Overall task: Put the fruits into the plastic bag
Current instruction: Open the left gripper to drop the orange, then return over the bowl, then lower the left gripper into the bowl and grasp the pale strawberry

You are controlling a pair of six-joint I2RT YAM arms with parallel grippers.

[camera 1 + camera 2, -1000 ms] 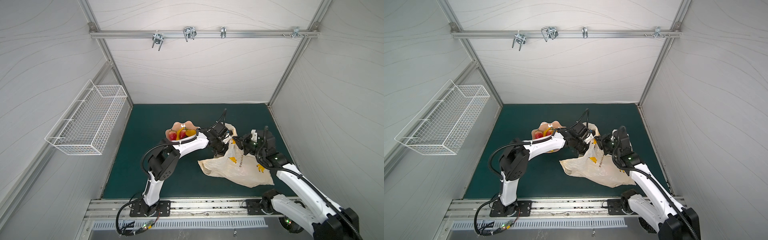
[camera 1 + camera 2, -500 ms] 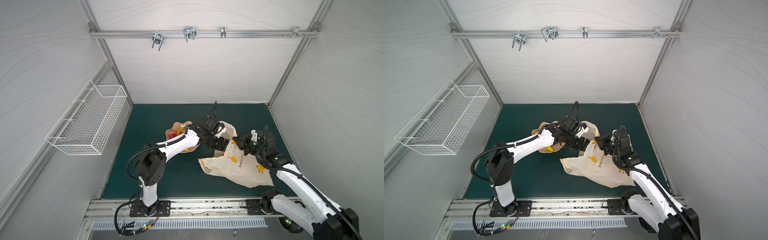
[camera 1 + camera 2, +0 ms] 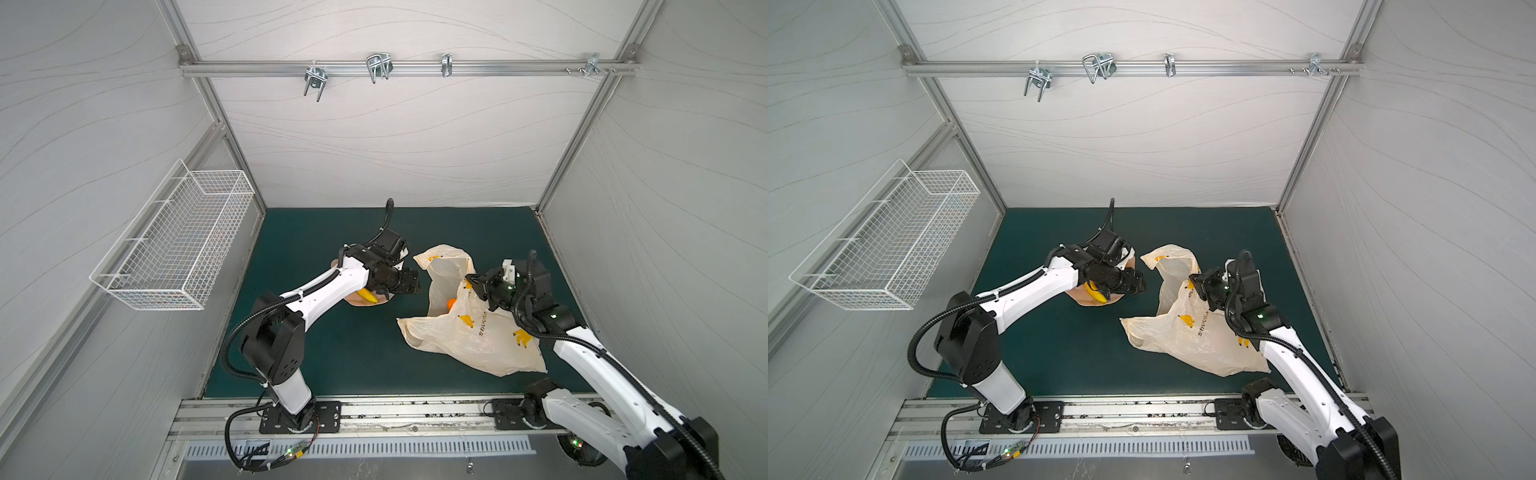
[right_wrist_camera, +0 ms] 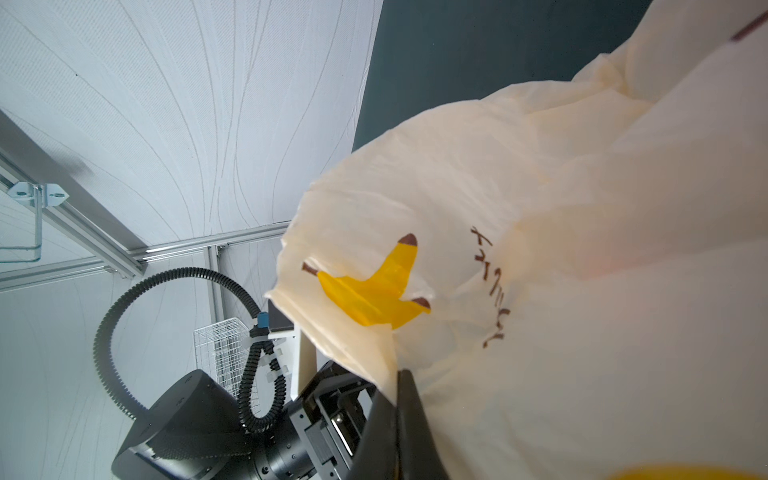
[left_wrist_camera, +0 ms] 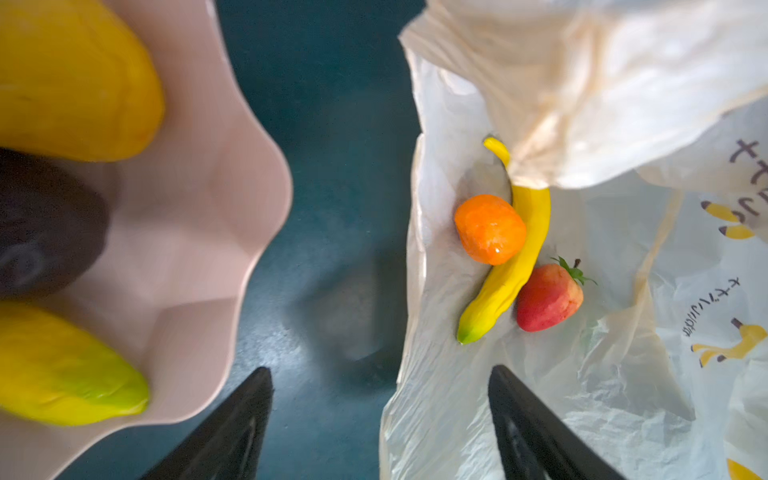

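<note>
Midway across the worktop (image 3: 332,353), the left gripper (image 5: 379,372) hangs spread and empty between the pink bowl (image 5: 232,174) and the plastic bag (image 3: 478,345), the nearer arm to the banana (image 5: 62,370) lying by the bowl's front rim, while the right gripper (image 4: 400,378) pinches the bag's rim.

Green mat (image 3: 332,357), two things on it.
Pink bowl (image 5: 199,174) and cream bag (image 3: 478,345) rest on it, near each other but apart.

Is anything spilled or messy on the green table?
Nothing stands out. The toy orange, yellow toy banana and red toy strawberry lie inside the cream plastic bag; several more fruits sit in the pink wavy-edged bowl; none on the green mat.
</note>
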